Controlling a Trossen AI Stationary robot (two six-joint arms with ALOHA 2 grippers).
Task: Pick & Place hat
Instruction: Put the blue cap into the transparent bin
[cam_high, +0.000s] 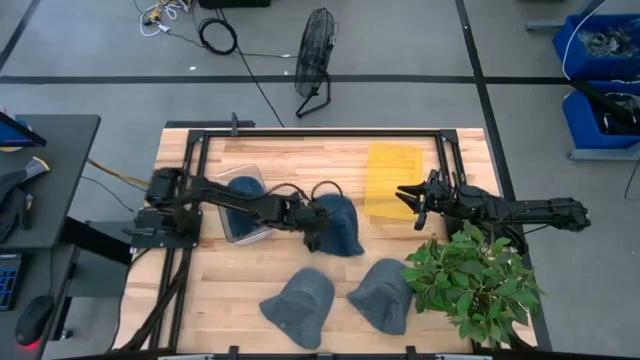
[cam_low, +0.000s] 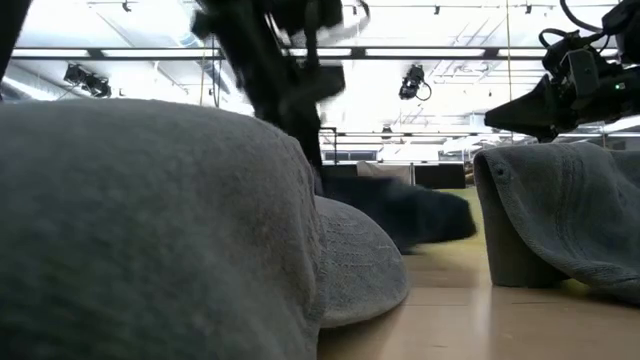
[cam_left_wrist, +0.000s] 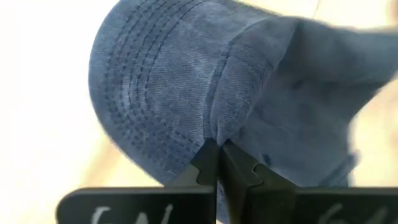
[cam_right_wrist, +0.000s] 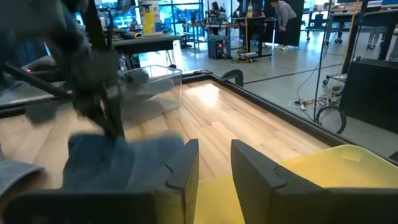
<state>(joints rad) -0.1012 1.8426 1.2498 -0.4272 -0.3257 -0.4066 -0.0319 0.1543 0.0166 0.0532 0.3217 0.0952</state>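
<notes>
My left end effector (cam_left_wrist: 217, 163) is pinched tight on the cloth of the blue hat (cam_left_wrist: 236, 81), the fingers meeting on a fold near its brim. I judge this to be the carry step: the hat is gripped and has to travel to its drop spot, probably the clear bin (cam_high: 243, 207) at nine o'clock of my grip or the yellow bin (cam_high: 394, 180) at two o'clock. The next move calls for a clean lift so the cloth does not drag. The hat (cam_high: 335, 225) lies mid-table (cam_high: 300, 160), spreading toward three o'clock from my grip. My right end effector (cam_high: 412, 205) waits, fingers apart, over the yellow bin.
</notes>
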